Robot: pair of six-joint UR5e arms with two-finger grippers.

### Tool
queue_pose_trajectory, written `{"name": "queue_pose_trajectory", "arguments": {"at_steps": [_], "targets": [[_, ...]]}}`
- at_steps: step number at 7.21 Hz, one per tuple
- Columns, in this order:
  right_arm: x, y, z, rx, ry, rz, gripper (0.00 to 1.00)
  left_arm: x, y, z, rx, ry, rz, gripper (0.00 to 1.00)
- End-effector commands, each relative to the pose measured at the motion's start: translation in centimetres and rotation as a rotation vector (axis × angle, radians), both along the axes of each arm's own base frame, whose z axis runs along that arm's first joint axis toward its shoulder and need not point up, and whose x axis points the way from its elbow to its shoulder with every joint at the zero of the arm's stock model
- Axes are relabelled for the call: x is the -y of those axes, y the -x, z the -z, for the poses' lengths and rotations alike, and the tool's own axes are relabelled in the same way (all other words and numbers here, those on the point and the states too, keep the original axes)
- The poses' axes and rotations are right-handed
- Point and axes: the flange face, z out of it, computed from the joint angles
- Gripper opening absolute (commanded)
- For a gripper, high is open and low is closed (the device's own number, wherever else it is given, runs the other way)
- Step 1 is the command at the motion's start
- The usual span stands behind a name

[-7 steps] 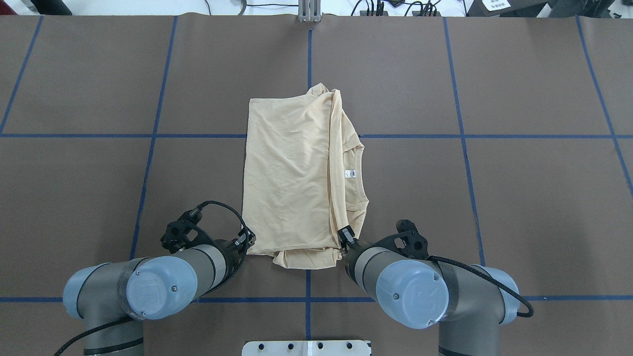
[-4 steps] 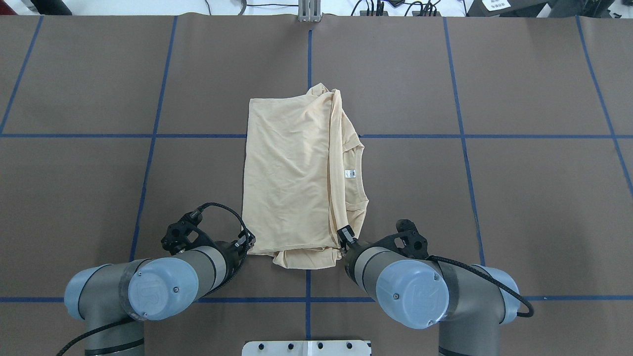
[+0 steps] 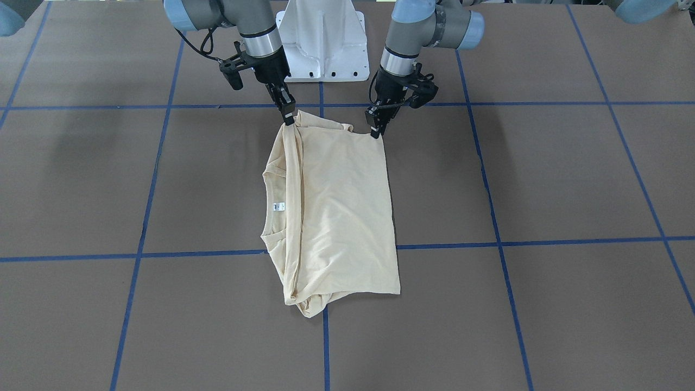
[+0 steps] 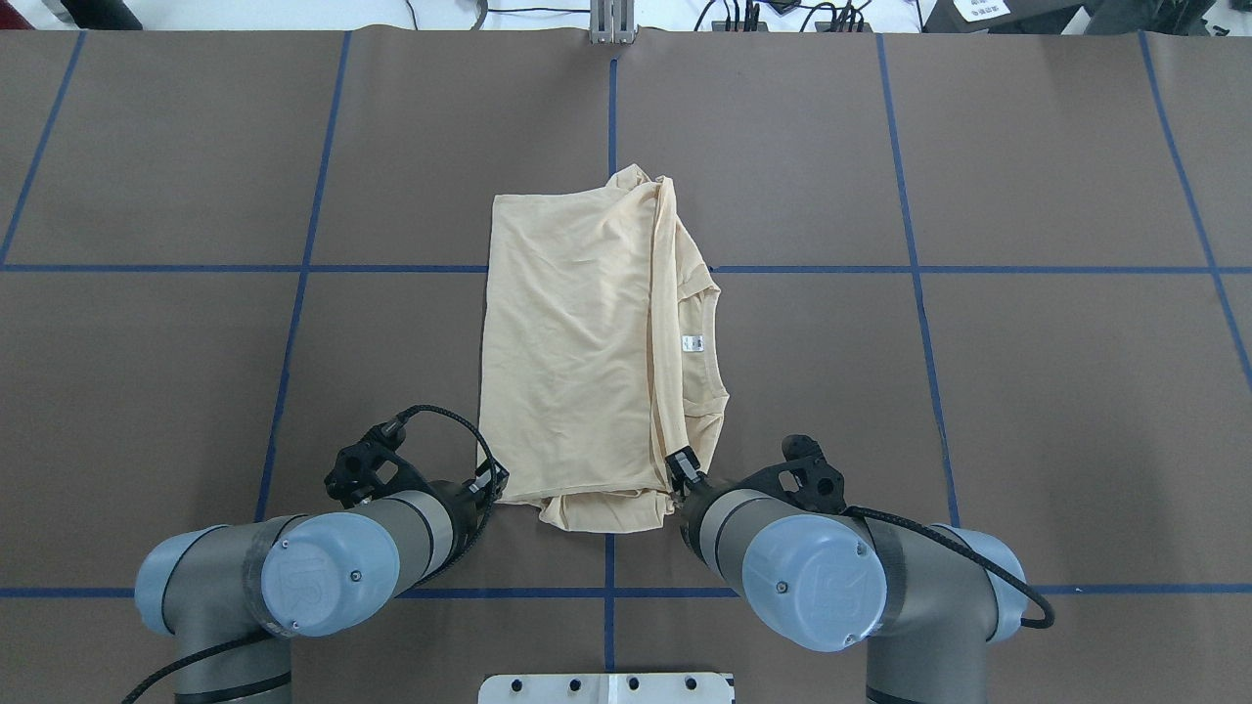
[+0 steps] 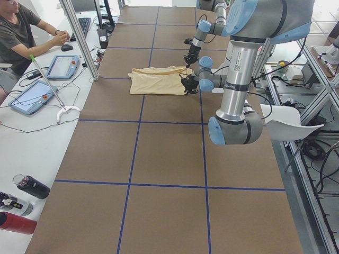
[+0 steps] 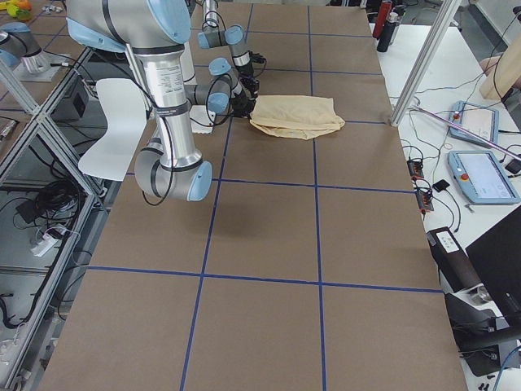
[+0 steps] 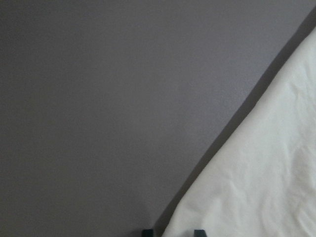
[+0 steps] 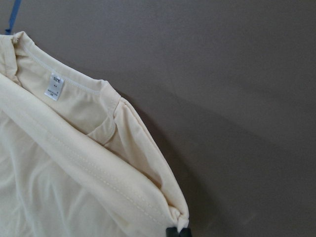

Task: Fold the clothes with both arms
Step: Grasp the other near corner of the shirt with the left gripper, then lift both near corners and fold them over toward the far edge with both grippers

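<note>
Two black grippers sit at the shirt edge nearest the white base [image 3: 323, 38]. The right gripper [image 3: 288, 118] has its fingertips [image 8: 173, 231] squeezed tight together on a bunched-up corner of the pale yellow T-shirt [image 3: 336, 217]. The left gripper [image 3: 375, 130] is at the other corner of that same edge. Its fingertips [image 7: 199, 232] are apart, and the edge of the cloth lies between them without being pinched. The right arm [image 3: 255, 21] and the left arm [image 3: 412, 27] are grey with light blue caps, and they reach down from either side of the white base. The T-shirt is folded into a long shape. It lies on the brown table [image 3: 543, 174] straight out in front of the white base, stretching away from it. The neck hole with its small white label [image 3: 279, 206] shows along the shirt's side on the right arm's side. A little lump of cloth pokes out at the end farthest from the white base. A blue tape line [image 3: 488, 241] runs across the table and goes under the far part of the shirt.
</note>
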Motion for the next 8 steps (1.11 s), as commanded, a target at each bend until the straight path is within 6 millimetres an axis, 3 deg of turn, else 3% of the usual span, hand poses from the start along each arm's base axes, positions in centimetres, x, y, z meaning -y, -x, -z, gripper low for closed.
{"name": "queue_pose_trajectory", "arguments": {"at_steps": [1,3,6,8], "targets": [[0.0,0.0,-0.1,-0.001,0.0,0.001,0.0,-0.1,0.1,0.0,-0.001,0.0,-0.001,0.0],[0.1,-0.3,0.0,0.002,0.0,-0.002,0.0,-0.2,0.9,0.9,0.007,-0.007,-0.008,0.0],[-1.2,-4.0,0.4,0.024,-0.002,0.007,0.0,-1.7,5.7,7.2,-0.094,0.002,-0.056,0.0],[-2.4,-6.5,2.9,0.027,0.006,0.021,0.0,-2.2,8.2,10.3,-0.16,0.005,-0.08,0.0]]}}
